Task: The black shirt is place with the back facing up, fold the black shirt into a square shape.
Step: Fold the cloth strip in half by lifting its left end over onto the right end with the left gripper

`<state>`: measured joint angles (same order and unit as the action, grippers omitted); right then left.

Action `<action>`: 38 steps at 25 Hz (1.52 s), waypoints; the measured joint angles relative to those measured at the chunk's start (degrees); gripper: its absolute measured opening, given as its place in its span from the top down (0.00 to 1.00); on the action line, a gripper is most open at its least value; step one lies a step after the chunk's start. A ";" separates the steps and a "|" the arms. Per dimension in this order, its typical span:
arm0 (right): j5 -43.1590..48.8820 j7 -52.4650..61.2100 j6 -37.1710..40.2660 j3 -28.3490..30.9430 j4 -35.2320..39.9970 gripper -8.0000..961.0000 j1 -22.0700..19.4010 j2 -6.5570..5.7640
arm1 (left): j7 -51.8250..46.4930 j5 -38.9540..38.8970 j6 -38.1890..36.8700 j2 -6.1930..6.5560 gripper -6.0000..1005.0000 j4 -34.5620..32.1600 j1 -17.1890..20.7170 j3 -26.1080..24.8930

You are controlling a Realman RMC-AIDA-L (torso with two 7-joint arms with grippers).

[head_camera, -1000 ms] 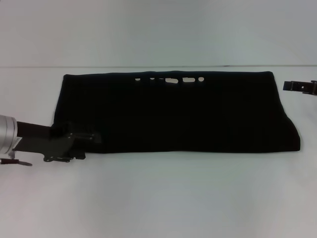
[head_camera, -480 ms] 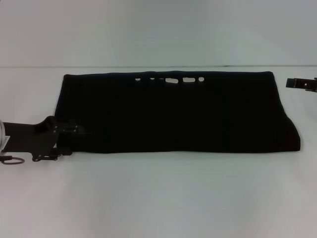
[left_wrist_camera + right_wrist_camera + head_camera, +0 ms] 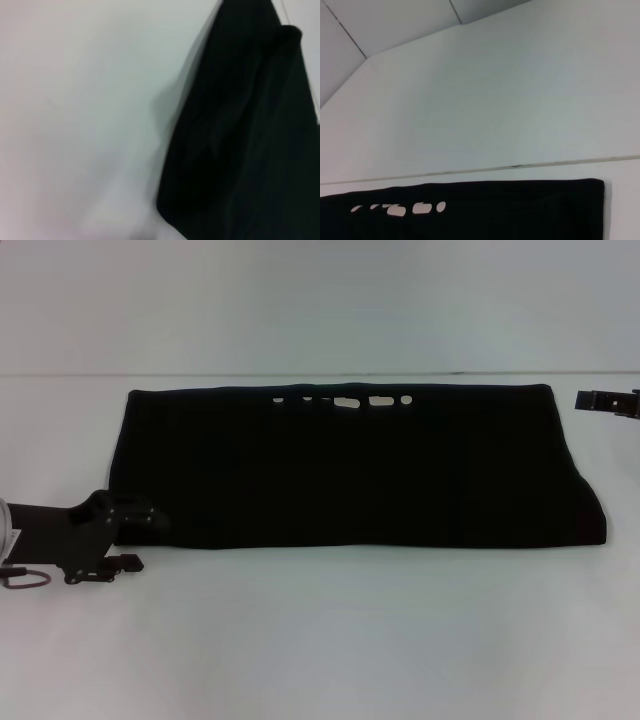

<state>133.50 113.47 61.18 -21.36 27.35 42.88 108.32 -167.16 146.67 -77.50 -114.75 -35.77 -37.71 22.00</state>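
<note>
The left pincer (image 3: 125,540) sat just off the near left corner of the black shirt (image 3: 350,470); its fingers were apart. The shirt lay folded into a long, flat, soft band across the white tabletop (image 3: 330,630), with bits of white lettering (image 3: 345,401) along its far edge, unreadable. The right pincer (image 3: 610,400) hung beyond the shirt's far right corner, its grip unclear. A pale wall (image 3: 320,300) rose behind.

A plain white surface (image 3: 330,630) carried the black shirt (image 3: 350,470), which lay flat as a wide folded band from nine to three o'clock, white lettering (image 3: 345,400) peeking at its twelve o'clock edge, possibly through a fold.
</note>
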 joint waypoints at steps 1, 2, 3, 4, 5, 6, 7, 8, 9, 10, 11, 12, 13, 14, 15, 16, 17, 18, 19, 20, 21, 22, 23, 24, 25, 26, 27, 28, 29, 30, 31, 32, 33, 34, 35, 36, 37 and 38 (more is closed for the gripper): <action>-0.01 0.00 0.00 0.00 0.00 0.15 0.00 0.00 | -0.01 0.06 0.21 -0.02 0.30 0.15 -0.03 0.01; -0.02 0.00 0.00 0.00 0.00 0.15 0.01 0.01 | -0.01 0.08 0.55 -0.02 0.30 0.35 -0.16 0.01; -0.03 0.00 0.00 0.00 0.00 0.15 0.01 0.02 | -0.01 0.09 0.75 0.01 0.30 0.46 -0.28 0.01; -0.03 0.00 0.00 0.00 0.00 0.15 0.01 0.02 | -0.02 0.09 0.88 0.04 0.30 0.49 -0.38 0.01; -0.05 0.00 0.00 0.00 0.00 0.15 0.01 0.03 | -0.02 0.10 1.04 0.05 0.30 0.50 -0.44 0.01; -0.05 0.00 -0.01 0.00 0.00 0.15 0.01 0.03 | -0.03 0.10 1.35 0.07 0.30 0.50 -0.50 0.01; -0.06 0.00 -0.01 0.00 0.00 0.15 0.01 0.04 | -0.03 0.10 1.60 0.07 0.30 0.52 -0.55 0.01; -0.07 0.00 -0.01 0.00 0.00 0.15 0.01 0.04 | -0.03 0.10 1.92 0.07 0.30 0.62 -0.58 0.00; -0.08 0.00 -0.01 0.00 0.00 0.15 0.01 0.04 | -0.04 0.11 2.35 0.07 0.30 0.83 -0.64 -0.01; -0.08 0.00 -0.01 0.00 0.00 0.15 0.01 0.04 | -0.04 0.11 2.62 0.06 0.30 1.10 -0.67 -0.01; -0.09 0.00 -0.01 0.01 -0.01 0.15 0.01 0.04 | -0.05 0.11 2.86 0.06 0.30 1.49 -0.73 -0.02; -0.09 0.00 -0.01 0.04 -0.01 0.15 0.01 0.04 | -0.06 0.11 2.98 0.07 0.30 1.68 -0.76 -0.02; -0.09 0.00 0.02 0.08 -0.01 0.15 0.01 0.04 | -0.09 0.11 3.02 0.07 0.30 1.83 -0.78 -0.03; -0.09 0.00 0.10 0.13 -0.01 0.15 0.01 0.04 | -0.24 0.11 3.01 0.07 0.30 1.86 -0.79 -0.06; -0.09 0.00 0.22 0.17 -0.02 0.15 0.01 0.04 | -0.45 0.10 2.88 0.07 0.30 1.89 -0.79 -0.13; -0.09 0.00 0.34 0.20 -0.02 0.15 0.01 0.04 | -0.71 0.05 2.64 0.07 0.30 1.91 -0.79 -0.22; -0.09 0.00 0.53 0.24 0.05 0.15 0.01 0.03 | -1.04 -0.03 2.40 0.07 0.30 1.93 -0.79 -0.31; -0.09 0.05 0.67 0.27 0.18 0.15 0.01 0.01 | -1.38 -0.13 2.14 0.07 0.30 1.95 -0.79 -0.40; -0.09 0.20 0.71 0.28 0.40 0.15 0.01 0.01 | -1.95 -0.19 1.74 0.07 0.30 1.95 -0.79 -0.47; -0.09 0.38 0.74 0.27 0.60 0.15 0.01 0.04 | -2.30 -0.22 1.49 0.06 0.30 1.96 -0.79 -0.52; -0.09 0.57 0.75 0.23 0.77 0.15 0.01 0.06 | -2.73 -0.26 1.11 0.06 0.30 2.04 -0.79 -0.65; -0.09 0.66 0.84 0.23 0.81 0.15 0.01 0.06 | -3.06 -0.42 0.83 0.06 0.30 2.37 -0.79 -0.99; -0.09 0.71 0.98 0.24 0.85 0.15 0.01 0.06 | -3.32 -0.63 0.55 0.06 0.30 2.92 -0.85 -1.69; -0.09 0.71 1.14 0.28 0.85 0.15 0.00 0.06 | -3.35 -0.75 0.42 0.08 0.30 3.40 -0.92 -2.37; -0.11 0.71 1.20 0.34 0.85 0.15 -0.02 0.06 | -3.39 -0.90 0.35 0.12 0.30 4.09 -1.03 -3.46; -0.13 0.71 1.27 0.38 0.86 0.15 -0.03 0.06 | -3.41 -0.96 0.37 0.17 0.30 4.45 -1.12 -4.15; -0.15 0.71 1.28 0.38 0.86 0.15 -0.05 0.05 | -3.42 -0.98 0.60 0.19 0.30 4.73 -1.22 -4.77; -0.16 0.71 1.29 0.39 0.86 0.15 -0.06 0.05 | -3.42 -0.99 0.80 0.20 0.30 4.82 -1.25 -4.94; -0.16 0.71 1.30 0.40 0.86 0.15 -0.07 0.05 | -3.42 -0.99 0.93 0.21 0.30 4.82 -1.29 -4.97; -0.17 0.71 1.32 0.41 0.86 0.15 -0.07 0.04 | -3.41 -0.98 1.09 0.21 0.30 4.81 -1.30 -4.98; -0.17 0.71 1.35 0.42 0.88 0.15 -0.08 0.04 | -3.40 -0.91 1.22 0.22 0.30 4.79 -1.29 -4.98; -0.17 0.71 1.37 0.42 0.94 0.15 -0.10 0.04 | -3.40 -0.79 1.38 0.23 0.30 4.76 -1.20 -4.98; -0.18 0.71 1.44 0.43 1.04 0.15 -0.14 0.04 | -3.40 -0.72 1.51 0.23 0.30 4.75 -1.11 -4.98; -0.18 0.70 1.49 0.44 1.27 0.15 -0.25 0.05 | -3.40 -0.61 1.82 0.23 0.30 4.75 -0.93 -5.00; -0.18 0.70 1.49 0.44 1.27 0.15 -0.25 0.05 | -3.40 -0.53 2.15 0.23 0.30 4.74 -0.78 -5.02; -0.18 0.70 1.49 0.45 1.37 0.15 -0.31 0.06 | -3.40 -0.48 2.30 0.23 0.30 4.74 -0.70 -5.04; -0.17 0.71 1.49 0.45 1.40 0.15 -0.34 0.08 | -3.40 -0.41 2.44 0.23 0.30 4.74 -0.60 -5.05; -0.18 0.70 1.50 0.45 1.40 0.15 -0.35 0.08 | -3.40 -0.34 2.53 0.23 0.30 4.74 -0.51 -5.07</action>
<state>133.32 114.17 62.68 -20.91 28.74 42.53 108.40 -170.56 146.33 -74.97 -114.52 -31.03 -38.22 16.93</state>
